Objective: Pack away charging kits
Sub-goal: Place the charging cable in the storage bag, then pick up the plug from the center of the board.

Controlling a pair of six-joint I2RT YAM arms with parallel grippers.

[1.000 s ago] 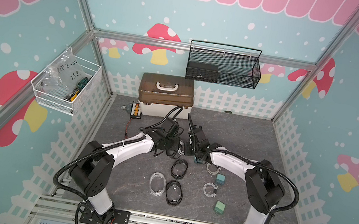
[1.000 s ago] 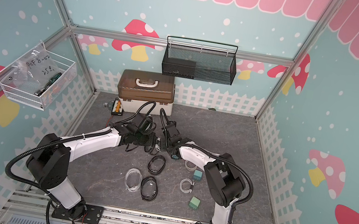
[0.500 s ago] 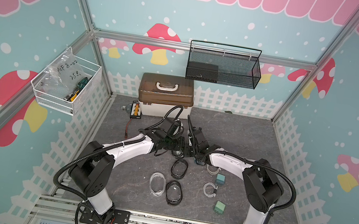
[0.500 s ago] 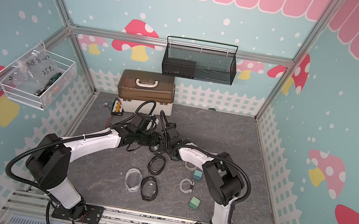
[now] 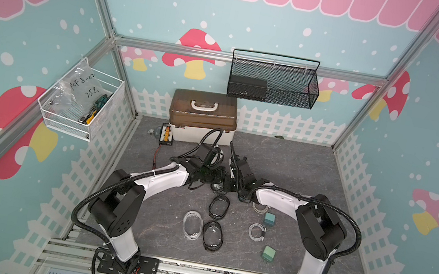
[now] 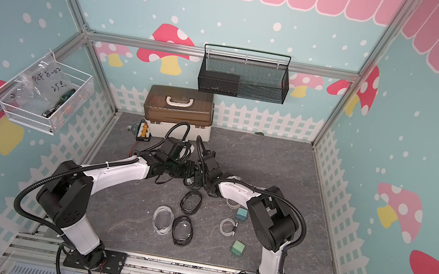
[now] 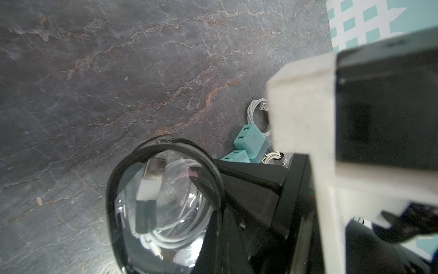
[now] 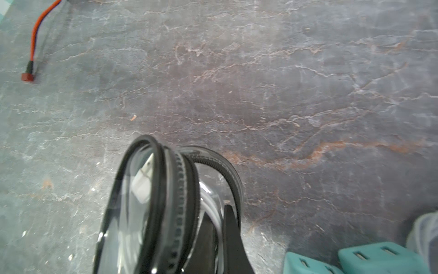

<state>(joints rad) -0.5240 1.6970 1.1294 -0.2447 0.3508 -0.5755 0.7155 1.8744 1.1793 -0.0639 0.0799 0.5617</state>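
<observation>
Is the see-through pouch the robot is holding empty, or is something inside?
Not empty: a coiled white cable and its plug end show through the clear side of the black-rimmed pouch.

Arms reach forward, low, converging; left hand (image 5: 218,178), right hand (image 5: 231,185) close together, both pinched shut.
</observation>
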